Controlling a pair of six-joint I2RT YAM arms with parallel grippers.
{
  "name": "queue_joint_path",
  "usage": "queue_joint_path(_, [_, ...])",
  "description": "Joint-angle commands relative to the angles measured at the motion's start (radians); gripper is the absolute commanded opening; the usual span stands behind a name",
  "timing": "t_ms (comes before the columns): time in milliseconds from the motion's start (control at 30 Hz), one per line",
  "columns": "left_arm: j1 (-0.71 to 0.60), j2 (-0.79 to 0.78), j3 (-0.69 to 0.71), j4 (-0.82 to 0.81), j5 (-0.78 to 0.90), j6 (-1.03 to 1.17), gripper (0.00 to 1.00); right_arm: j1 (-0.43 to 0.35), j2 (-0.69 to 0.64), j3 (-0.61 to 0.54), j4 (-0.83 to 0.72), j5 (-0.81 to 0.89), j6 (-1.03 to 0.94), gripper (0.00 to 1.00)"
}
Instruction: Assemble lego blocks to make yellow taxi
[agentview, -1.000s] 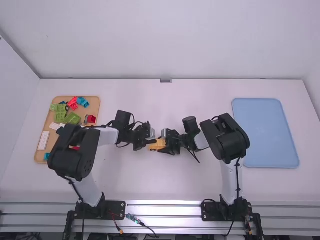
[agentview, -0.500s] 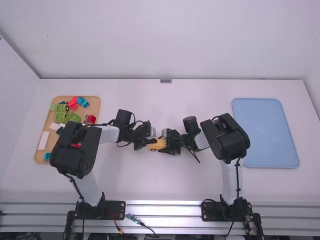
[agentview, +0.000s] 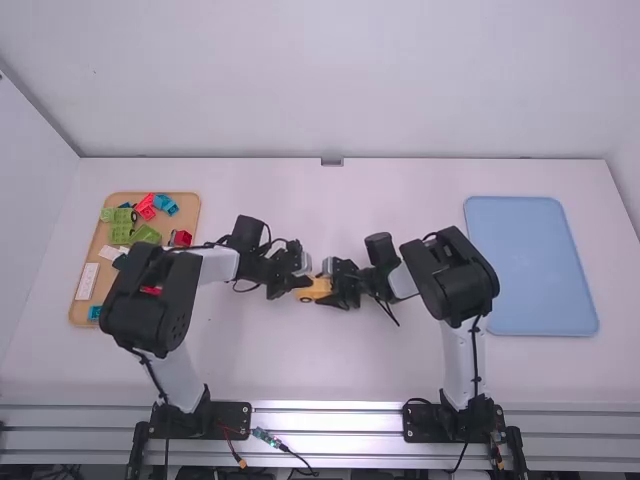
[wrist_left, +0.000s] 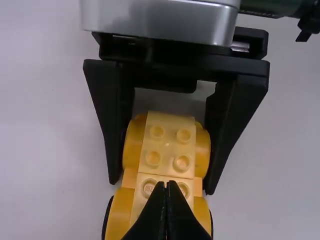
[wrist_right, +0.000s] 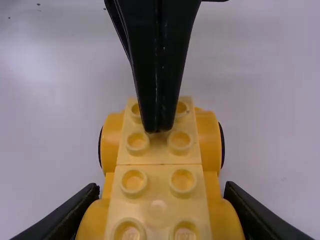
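So you've got the yellow taxi body (wrist_right: 159, 175) low over the middle of the counter (agentview: 270, 370), with your right gripper (wrist_right: 161, 189) pinching it by the sides. Your left gripper (wrist_left: 167, 184) has its fingers pressed together, tips on or just above the studs (wrist_right: 180, 142) at the other end. Looks to me like you're at the pressing-down step, using those closed fingers to seat the top blocks.

Next I'd push straight down, keep the right side clamped, then back the left off and check the seam. If you push off-centre, the body might tip in your grip.

Further out, the wooden tray (agentview: 187, 220) on your left has red, green, blue and white pieces in it, so my guess is the next part comes from there. The blue tray (agentview: 530, 265) sits over on the right.

Compared with a second ago, your left arm has shifted a touch away from the camera at the wrist. Your right arm looks pretty much the same, and the body's in about the same spot.
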Motion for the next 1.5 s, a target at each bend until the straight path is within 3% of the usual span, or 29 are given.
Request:
queue_joint_path(0, [0.018,-0.074,0.058,-0.04,-0.018,0.004,0.02,0.003,0.019,0.022,0.004,0.017,0.003,0.49])
queue_joint_path(200, [0.042,-0.149,0.168,-0.179,-0.146,-0.005,0.02,0.003,0.019,0.022,0.016,0.058,0.0,0.5])
queue_joint_path(300, [0.066,-0.149,0.224,-0.222,-0.219,-0.069,0.25,-0.005,0.019,0.022,0.027,0.057,0.0,0.52])
queue_joint_path(400, [0.088,-0.149,0.248,-0.254,-0.233,-0.082,0.36,-0.013,0.019,0.022,0.026,0.056,0.001,0.55])
queue_joint_path(467, [0.117,-0.149,0.256,-0.259,-0.228,-0.087,0.69,-0.024,0.019,0.021,0.022,0.055,0.003,0.62])
queue_joint_path(533, [0.133,-0.149,0.259,-0.254,-0.229,-0.109,0.79,-0.03,0.019,0.021,0.021,0.05,0.003,0.64])
queue_joint_path(567, [0.159,-0.149,0.263,-0.252,-0.228,-0.139,0.99,-0.037,0.019,0.021,0.019,0.05,0.004,0.69])
queue_joint_path(1000, [0.359,-0.149,0.356,-0.301,-0.233,-0.373,0.99,-0.046,0.018,0.058,-0.089,0.05,0.004,0.99])
queue_joint_path(1200, [0.495,-0.149,0.428,-0.365,-0.251,-0.492,0.99,-0.089,-0.025,0.048,-0.162,0.05,-0.001,0.99])
queue_joint_path(1467, [0.579,-0.149,0.452,-0.373,-0.567,-0.879,0.99,-0.144,-0.182,0.01,-0.311,0.062,-0.038,0.99])
